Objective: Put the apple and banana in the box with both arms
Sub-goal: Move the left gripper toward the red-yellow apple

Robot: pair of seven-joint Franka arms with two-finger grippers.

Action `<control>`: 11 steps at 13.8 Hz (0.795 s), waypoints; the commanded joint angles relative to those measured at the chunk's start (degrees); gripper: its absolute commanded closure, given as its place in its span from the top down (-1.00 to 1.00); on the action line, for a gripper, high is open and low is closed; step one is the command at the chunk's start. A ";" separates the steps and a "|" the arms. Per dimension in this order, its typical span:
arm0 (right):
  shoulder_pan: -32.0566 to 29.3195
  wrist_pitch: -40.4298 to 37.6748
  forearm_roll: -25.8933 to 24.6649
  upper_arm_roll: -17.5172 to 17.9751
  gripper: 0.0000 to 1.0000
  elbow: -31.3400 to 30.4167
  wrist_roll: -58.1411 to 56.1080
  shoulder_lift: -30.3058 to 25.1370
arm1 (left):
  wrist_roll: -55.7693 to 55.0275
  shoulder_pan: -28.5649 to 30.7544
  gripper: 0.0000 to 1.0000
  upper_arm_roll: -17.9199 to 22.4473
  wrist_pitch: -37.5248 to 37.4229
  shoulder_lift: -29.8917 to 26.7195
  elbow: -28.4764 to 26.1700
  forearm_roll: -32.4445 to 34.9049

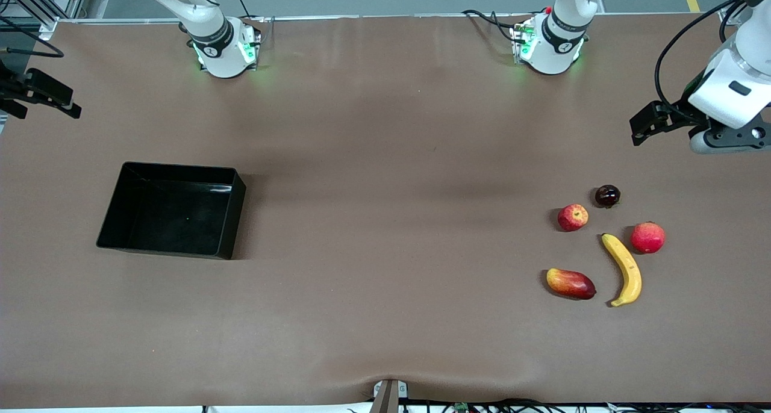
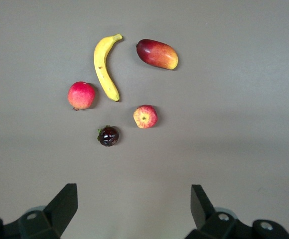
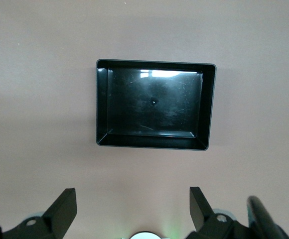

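The apple (image 1: 573,217) is small and red with a yellowish patch. It lies toward the left arm's end of the table, and shows in the left wrist view (image 2: 145,116). The yellow banana (image 1: 625,270) lies beside it, nearer the front camera, and also shows in the left wrist view (image 2: 104,67). The black box (image 1: 174,214) stands empty toward the right arm's end, and shows in the right wrist view (image 3: 209,107). My left gripper (image 1: 649,123) hangs open and empty high above the table edge near the fruit (image 2: 134,191). My right gripper (image 1: 42,94) hangs open and empty high near the box (image 3: 133,194).
A larger pink-red round fruit (image 1: 648,237) lies beside the banana. A red-and-yellow mango-like fruit (image 1: 570,283) lies nearest the front camera. A small dark fruit (image 1: 607,195) lies farther back, beside the apple. Brown table top stretches between the fruit and the box.
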 commanded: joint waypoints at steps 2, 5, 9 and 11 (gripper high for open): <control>-2.08 -0.44 0.09 0.53 1.00 1.81 -0.82 2.24 | 1.30 1.08 1.00 -0.05 2.09 4.40 2.56 -0.87; -5.59 -0.27 0.27 0.53 1.00 1.81 -3.61 3.83 | 1.39 1.96 1.00 -0.05 6.57 8.70 2.04 -0.44; -7.97 1.84 -0.09 0.53 1.00 1.81 -8.82 8.04 | 1.30 4.68 1.00 -0.05 16.23 17.13 1.95 -0.17; -9.37 4.38 -0.26 0.53 1.00 1.81 -9.08 11.37 | -0.01 4.86 1.00 -0.05 20.37 21.18 1.95 -0.17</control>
